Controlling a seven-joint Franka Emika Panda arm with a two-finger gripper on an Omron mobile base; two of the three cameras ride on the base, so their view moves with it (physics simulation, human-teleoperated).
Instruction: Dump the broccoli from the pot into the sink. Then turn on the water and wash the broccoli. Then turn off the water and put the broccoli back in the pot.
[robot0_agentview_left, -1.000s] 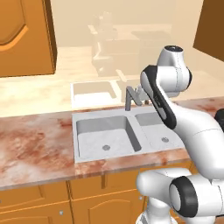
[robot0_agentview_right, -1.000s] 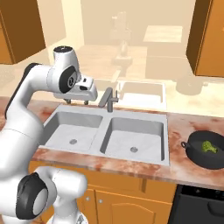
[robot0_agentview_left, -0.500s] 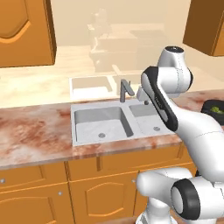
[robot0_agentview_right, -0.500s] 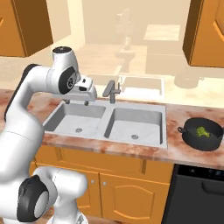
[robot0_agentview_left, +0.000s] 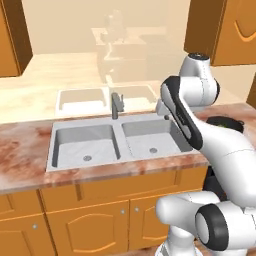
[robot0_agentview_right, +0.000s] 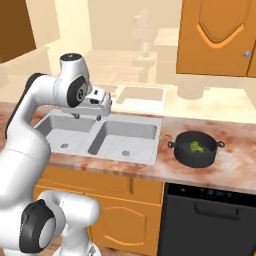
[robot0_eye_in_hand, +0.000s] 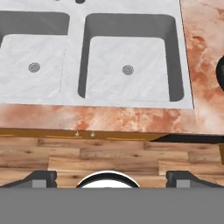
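Note:
The grey double sink (robot0_agentview_left: 85, 131) lies in the marble counter, its faucet (robot0_agentview_left: 116, 104) upright behind the divider and no water running. The black pot (robot0_agentview_right: 196, 149) stands on the counter right of the sink with the yellow-green broccoli (robot0_agentview_right: 195, 147) inside it. My gripper (robot0_agentview_right: 87, 117) hovers open above the sink's back rim, well left of the pot. In the hand view both basins (robot0_eye_in_hand: 128, 65) are bare, the fingertips (robot0_eye_in_hand: 40, 177) stand wide apart with nothing between them, and the pot's edge (robot0_eye_in_hand: 221, 72) shows at the right border.
A faint cream-tinted reflection of the double sink (robot0_agentview_left: 82, 98) shows in the shiny wall behind. Wooden wall cabinets (robot0_agentview_right: 217, 35) hang above the pot. A black dishwasher front (robot0_agentview_right: 210, 220) is below the pot. Bare marble counter (robot0_agentview_right: 240, 165) surrounds the pot.
The whole picture has shifted left: the base has driven right. The sink sits further left and the pot has come closer to the middle. The arm's pose looks unchanged.

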